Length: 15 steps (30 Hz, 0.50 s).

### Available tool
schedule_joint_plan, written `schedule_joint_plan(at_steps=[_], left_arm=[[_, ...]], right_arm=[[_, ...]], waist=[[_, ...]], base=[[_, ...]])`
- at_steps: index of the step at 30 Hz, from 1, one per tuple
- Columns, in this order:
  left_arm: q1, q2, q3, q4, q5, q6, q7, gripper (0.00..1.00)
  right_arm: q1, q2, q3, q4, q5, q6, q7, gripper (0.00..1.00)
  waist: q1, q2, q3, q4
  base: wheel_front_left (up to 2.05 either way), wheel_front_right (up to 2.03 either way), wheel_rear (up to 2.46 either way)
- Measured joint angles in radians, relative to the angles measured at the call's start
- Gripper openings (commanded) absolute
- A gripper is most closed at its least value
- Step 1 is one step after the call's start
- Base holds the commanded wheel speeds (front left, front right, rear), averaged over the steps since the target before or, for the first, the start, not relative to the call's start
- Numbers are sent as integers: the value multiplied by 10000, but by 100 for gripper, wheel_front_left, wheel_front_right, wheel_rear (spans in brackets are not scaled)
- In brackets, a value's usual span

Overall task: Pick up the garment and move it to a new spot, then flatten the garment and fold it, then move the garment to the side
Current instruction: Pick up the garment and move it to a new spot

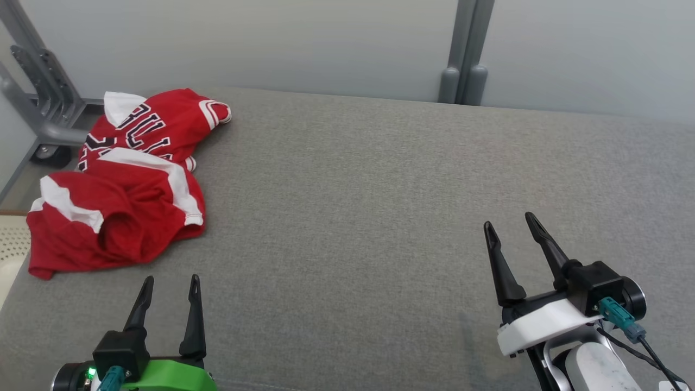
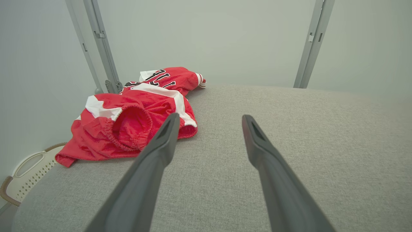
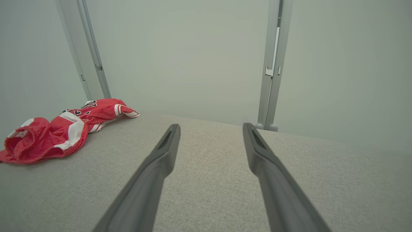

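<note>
left tool (image 1: 171,279) and right tool (image 1: 509,220) hang open and empty over the grey bench (image 1: 347,217), a crumpled red-and-white basketball garment (image 1: 125,217) just ahead-left of the left tool.

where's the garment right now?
Head view: the red garment lies crumpled at the left edge of the grey surface, just ahead of the open left gripper and beside the frame leg.
</note>
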Motion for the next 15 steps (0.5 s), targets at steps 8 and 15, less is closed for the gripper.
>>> schedule_joint_plan(at_steps=[8, 15], left_arm=[[0, -13, -44, 6, 0, -6, 0, 100], [2, -36, -36, 58, -6, -94, 0, 100]], right_arm=[[-10, 46, 0, 23, 17, 50, 0, 100], [-11, 61, 50, 44, 17, 52, -2, 100]], waist=[[0, 0, -40, 1040], [0, 0, -99, 1794]], base=[[0, 0, 0], [0, 0, 0]])
